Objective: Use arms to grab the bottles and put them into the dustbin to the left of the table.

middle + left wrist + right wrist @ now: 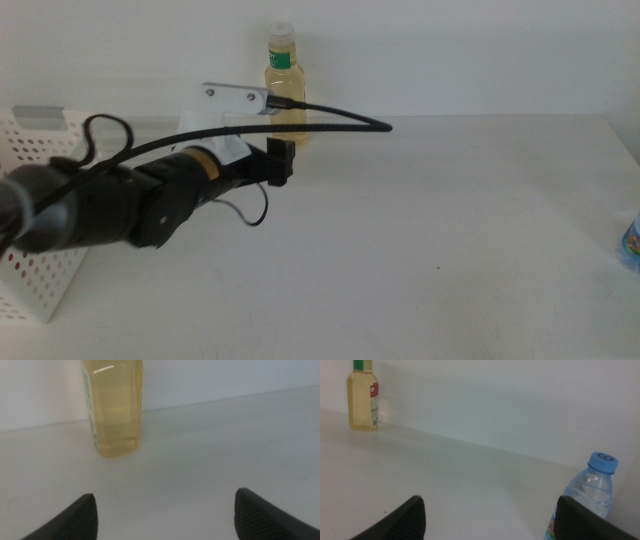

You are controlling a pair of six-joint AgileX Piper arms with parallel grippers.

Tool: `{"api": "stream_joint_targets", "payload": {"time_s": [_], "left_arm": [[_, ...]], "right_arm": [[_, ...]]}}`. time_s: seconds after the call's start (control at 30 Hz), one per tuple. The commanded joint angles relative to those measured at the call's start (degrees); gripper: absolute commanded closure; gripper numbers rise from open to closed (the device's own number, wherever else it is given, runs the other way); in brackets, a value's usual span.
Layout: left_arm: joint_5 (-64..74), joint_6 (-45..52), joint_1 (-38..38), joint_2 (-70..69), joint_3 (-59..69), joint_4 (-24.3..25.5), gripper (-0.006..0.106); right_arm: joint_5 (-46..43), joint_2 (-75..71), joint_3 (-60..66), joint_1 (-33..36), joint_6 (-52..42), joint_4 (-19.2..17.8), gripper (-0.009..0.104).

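A clear bottle of yellow liquid point(283, 82) with a green label stands upright at the table's far edge by the wall. My left gripper point(280, 160) reaches in from the left and sits just in front of it, jaws open and empty; the left wrist view shows the yellow bottle point(114, 407) a short way ahead of the left gripper point(165, 515). A small blue-capped water bottle point(630, 243) stands at the right edge, close to my open right gripper point(487, 520), with the water bottle point(587, 497) beside one jaw. The white perforated dustbin point(35, 275) sits at the left.
The white table point(430, 240) stretches wide between the two bottles. A black cable point(330, 118) arcs from the left arm over the table. A white wall rises right behind the yellow bottle point(362, 397).
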Motion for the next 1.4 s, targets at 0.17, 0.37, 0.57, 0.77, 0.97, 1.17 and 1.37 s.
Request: {"api": "stream_joint_targets", "payload": {"time_s": [0.17,0.37,0.57,0.77,0.97,1.17,1.37], "left_arm": [[-6.4,7.9,-0.3,4.4,-9.2,-6.7,0.01],[-8.1,14.2,-0.3,10.4,-14.8,-12.9,0.01],[-11.0,15.5,-0.3,15.1,-19.3,-13.4,0.01],[-11.8,15.4,-0.3,19.6,-24.3,-15.6,0.01],[-11.8,15.4,-0.1,22.1,-28.2,-16.2,0.01],[-11.9,18.0,-0.1,24.7,-31.5,-18.5,0.01],[-12.3,21.0,-0.1,26.6,-34.4,-20.6,0.01]], "right_arm": [[-4.3,-1.5,-0.5,-0.4,-0.3,-0.7,0.028],[-4.3,-1.5,-0.5,-0.4,-0.3,-0.7,0.028],[-4.3,-1.5,-0.5,-0.4,-0.3,-0.7,0.028],[-4.3,-1.5,-0.5,-0.4,-0.3,-0.7,0.028],[-4.3,-1.5,-0.5,-0.4,-0.3,-0.7,0.028],[-4.3,-1.5,-0.5,-0.4,-0.3,-0.7,0.028],[-4.3,-1.5,-0.5,-0.4,-0.3,-0.7,0.028]]}}
